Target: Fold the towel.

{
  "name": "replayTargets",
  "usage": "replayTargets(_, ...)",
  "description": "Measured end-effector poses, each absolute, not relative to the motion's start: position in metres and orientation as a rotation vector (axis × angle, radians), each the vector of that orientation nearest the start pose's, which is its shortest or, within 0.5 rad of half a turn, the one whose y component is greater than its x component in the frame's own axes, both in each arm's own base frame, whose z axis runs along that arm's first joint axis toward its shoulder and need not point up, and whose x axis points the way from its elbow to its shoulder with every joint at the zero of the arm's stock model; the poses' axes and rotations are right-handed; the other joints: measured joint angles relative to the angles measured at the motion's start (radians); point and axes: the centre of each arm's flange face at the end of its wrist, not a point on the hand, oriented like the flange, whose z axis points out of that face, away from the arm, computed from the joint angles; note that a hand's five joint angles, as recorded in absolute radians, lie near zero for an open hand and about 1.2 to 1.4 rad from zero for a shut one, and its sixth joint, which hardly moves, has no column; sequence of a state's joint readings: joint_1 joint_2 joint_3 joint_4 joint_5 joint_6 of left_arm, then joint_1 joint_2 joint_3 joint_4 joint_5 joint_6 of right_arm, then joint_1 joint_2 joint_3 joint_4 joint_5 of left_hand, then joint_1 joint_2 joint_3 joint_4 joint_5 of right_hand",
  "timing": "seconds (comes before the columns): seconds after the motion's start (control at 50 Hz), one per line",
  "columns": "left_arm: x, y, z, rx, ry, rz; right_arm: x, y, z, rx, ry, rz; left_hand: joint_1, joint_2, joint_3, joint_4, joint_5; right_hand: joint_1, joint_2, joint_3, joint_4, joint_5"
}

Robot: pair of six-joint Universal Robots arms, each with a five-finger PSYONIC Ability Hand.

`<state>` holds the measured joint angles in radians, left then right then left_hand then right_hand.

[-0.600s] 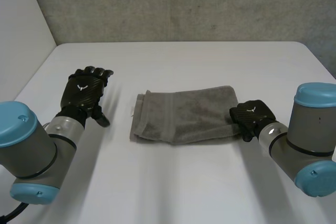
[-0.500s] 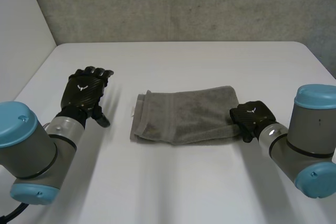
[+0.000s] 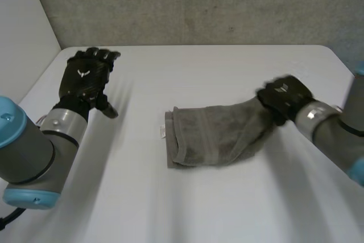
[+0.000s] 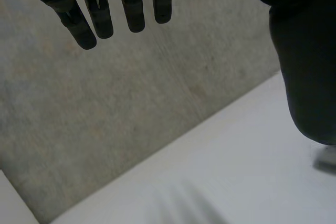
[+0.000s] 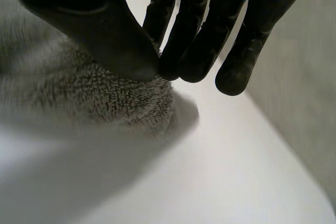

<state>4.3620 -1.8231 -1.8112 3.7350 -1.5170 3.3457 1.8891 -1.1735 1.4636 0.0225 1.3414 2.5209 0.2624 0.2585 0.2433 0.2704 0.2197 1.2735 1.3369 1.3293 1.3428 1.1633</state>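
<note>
The right hand [image 3: 282,96] pinches one end of the folded grey towel [image 3: 213,136] between thumb and fingers; the left hand [image 3: 85,78] hangs released, fingers straight, well apart above the desk [image 3: 199,209].

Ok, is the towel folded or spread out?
Folded. The towel shows stacked layers at its free end; the right hand pinches the opposite end.

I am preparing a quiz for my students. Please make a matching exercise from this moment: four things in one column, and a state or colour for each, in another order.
1. left hand
2. right hand
3. towel
4. table

a. white
b. grey, folded
c. open, apart from the towel
d. pinching the towel's end

Pairs: 1-c, 2-d, 3-b, 4-a.
</note>
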Motion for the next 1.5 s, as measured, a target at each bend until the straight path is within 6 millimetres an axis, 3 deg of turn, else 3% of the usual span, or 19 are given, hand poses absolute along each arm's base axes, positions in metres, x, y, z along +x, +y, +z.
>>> replayTargets(0.1,-0.254,-0.281,0.225,0.673,2.06,-2.49,0.32,-0.264,0.216,-1.414,1.924,-1.822,0.0,0.0,0.0,0.0,0.0,0.0,0.0,0.0,0.0,0.001)
replayTargets(0.2,-0.263,-0.282,0.234,0.685,2.027,-2.536,0.373,-0.22,0.202,-1.518,1.765,-1.704,0.0,0.0,-0.002,0.0,0.0,0.009,0.0,0.0,0.0,0.001)
replayTargets(0.26,-0.268,-0.282,0.237,0.694,2.015,-2.556,0.386,-0.204,0.192,-1.552,1.737,-1.651,0.0,0.0,-0.002,0.0,0.0,-0.023,-0.047,-0.034,-0.038,-0.038)
replayTargets(0.3,-0.272,-0.282,0.238,0.7,2.01,-2.568,0.39,-0.199,0.187,-1.557,1.742,-1.626,0.0,0.0,-0.002,0.0,0.0,-0.293,-0.317,-0.303,-0.311,-0.321)
replayTargets(0.38,-0.282,-0.281,0.238,0.726,2.011,-2.586,0.386,-0.197,0.182,-1.5,1.804,-1.592,0.0,0.0,-0.002,0.0,0.0,-0.909,-0.96,-0.944,-0.953,-0.995)
replayTargets(0.42,-0.287,-0.279,0.236,0.742,2.016,-2.59,0.38,-0.202,0.185,-1.434,1.852,-1.591,0.0,0.0,-0.002,0.0,0.0,-1.01,-1.074,-1.063,-1.072,-1.102)
replayTargets(0.58,-0.313,-0.269,0.223,0.843,2.061,-2.594,0.331,-0.236,0.21,-1.035,2.055,-1.608,0.0,0.0,-0.002,0.0,0.0,-1.039,-1.089,-1.087,-1.09,-1.104)
replayTargets(0.72,-0.343,-0.254,0.2,0.974,2.147,-2.554,0.302,-0.254,0.204,-0.88,2.145,-1.557,0.0,0.0,-0.001,0.0,0.001,-1.039,-1.089,-1.087,-1.09,-1.104)
replayTargets(0.92,-0.37,-0.239,0.152,1.141,2.311,-2.384,0.292,-0.275,0.17,-0.848,2.218,-1.517,0.0,0.0,-0.001,0.0,0.002,-1.039,-1.089,-1.087,-1.09,-1.104)
replayTargets(1.04,-0.37,-0.234,0.124,1.193,2.386,-2.266,0.294,-0.285,0.145,-0.86,2.255,-1.473,0.0,0.0,-0.001,0.0,0.003,-1.04,-1.089,-1.087,-1.09,-1.104)
replayTargets(1.14,-0.367,-0.232,0.116,1.2,2.412,-2.219,0.297,-0.289,0.139,-0.865,2.262,-1.464,0.0,0.0,-0.001,0.0,0.003,-1.04,-1.089,-1.087,-1.09,-1.104)
replayTargets(1.24,-0.362,-0.234,0.126,1.178,2.402,-2.233,0.3,-0.293,0.145,-0.863,2.251,-1.485,0.0,0.0,-0.001,0.0,0.002,-1.04,-1.089,-1.087,-1.09,-1.104)
replayTargets(1.32,-0.358,-0.238,0.151,1.135,2.364,-2.292,0.301,-0.294,0.163,-0.853,2.22,-1.527,0.0,0.0,-0.001,0.0,0.002,-1.04,-1.089,-1.087,-1.09,-1.104)
replayTargets(1.4,-0.348,-0.243,0.186,1.072,2.318,-2.36,0.301,-0.293,0.204,-0.832,2.155,-1.622,0.0,0.0,-0.001,0.0,0.002,-1.043,-1.089,-1.087,-1.09,-1.104)
replayTargets(1.5,-0.33,-0.246,0.243,0.941,2.266,-2.46,0.293,-0.288,0.267,-0.766,2.047,-1.802,0.0,0.0,-0.001,0.0,0.002,-1.043,-1.089,-1.087,-1.09,-1.104)
